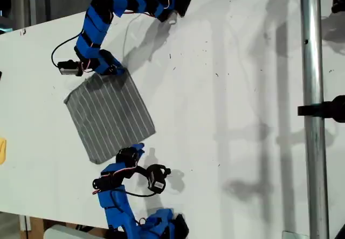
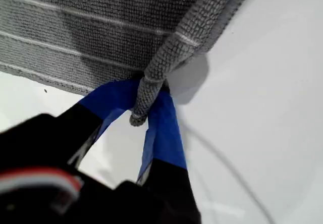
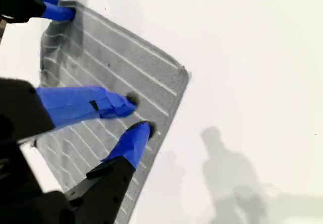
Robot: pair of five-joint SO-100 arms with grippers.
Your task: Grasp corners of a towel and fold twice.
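The grey towel (image 1: 110,115) with fine white stripes lies flat on the white table (image 1: 226,88), turned like a diamond in the exterior view. My first gripper (image 1: 112,68) is shut on the towel's far corner (image 2: 151,77), which is bunched between its blue fingers (image 2: 164,128) and lifted slightly. My second gripper (image 1: 135,150) stands open over the towel's near edge. Its two blue fingertips (image 3: 121,105) hover well above the cloth (image 3: 116,62), a little in from the edge. The second wrist view also shows my first gripper (image 3: 63,11) at the opposite corner.
A small yellow thing (image 1: 2,150) lies at the exterior view's left edge. A metal pole (image 1: 312,110) with a black clamp (image 1: 329,110) runs down the exterior view's right side. Cables trail from both arms.
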